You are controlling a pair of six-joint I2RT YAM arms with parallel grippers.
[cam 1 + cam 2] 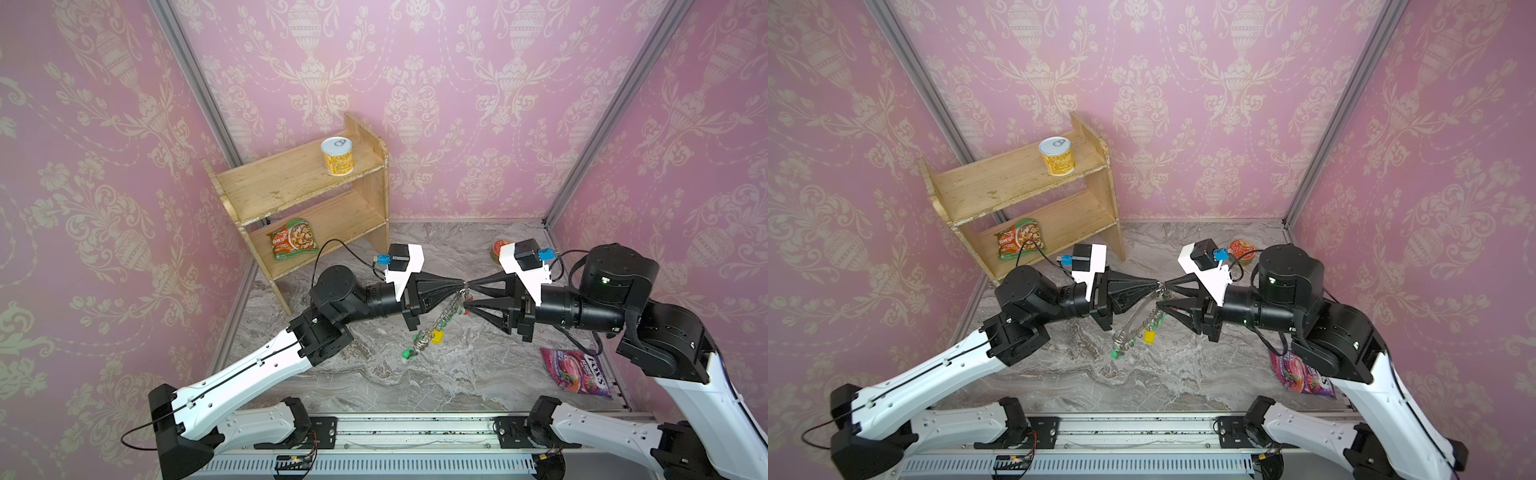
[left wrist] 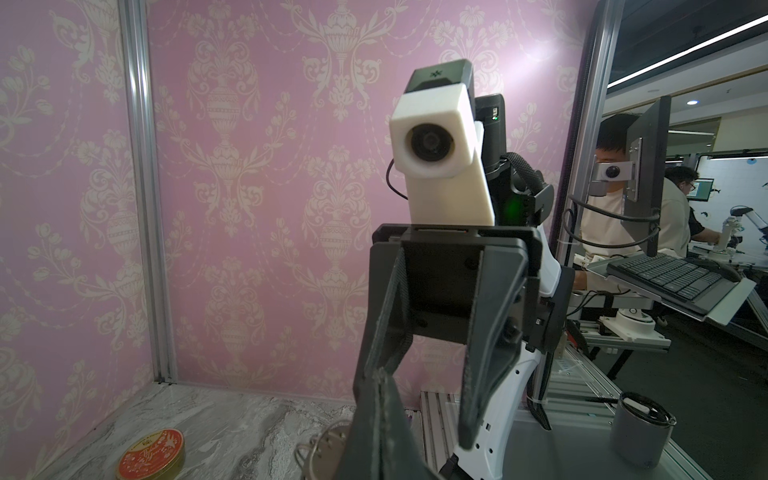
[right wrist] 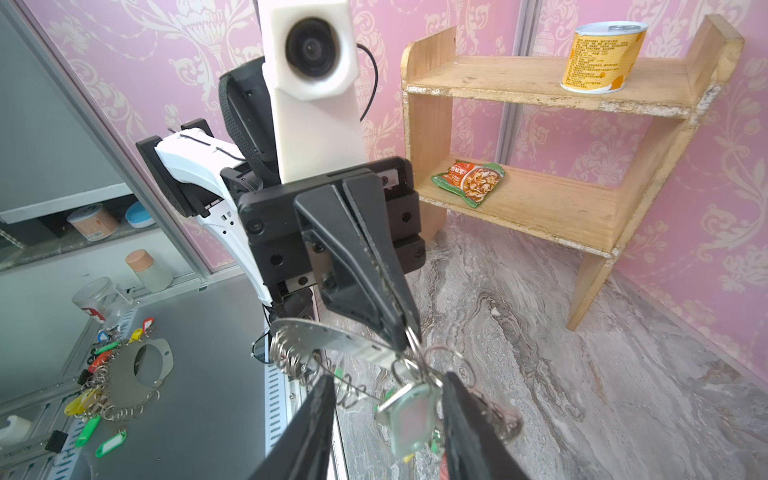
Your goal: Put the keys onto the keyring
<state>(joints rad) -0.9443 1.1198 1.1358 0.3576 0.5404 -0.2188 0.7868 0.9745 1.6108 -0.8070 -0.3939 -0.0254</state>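
one keyring (image 3: 324,336), pinched by left gripper (image 1: 462,285); right gripper (image 1: 468,297) half open.

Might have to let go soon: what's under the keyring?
Only marble table shows below it. A yellow tag and a green tag hang from the low end of the keyring. The spot straight beneath is hidden by the ring.

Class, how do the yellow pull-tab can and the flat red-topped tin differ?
The yellow pull-tab can is tall with a silver lid; the flat round red-topped tin is low. The can stands on the wooden shelf's top board; the tin sits on the grey marbled table. Both are round and upright.
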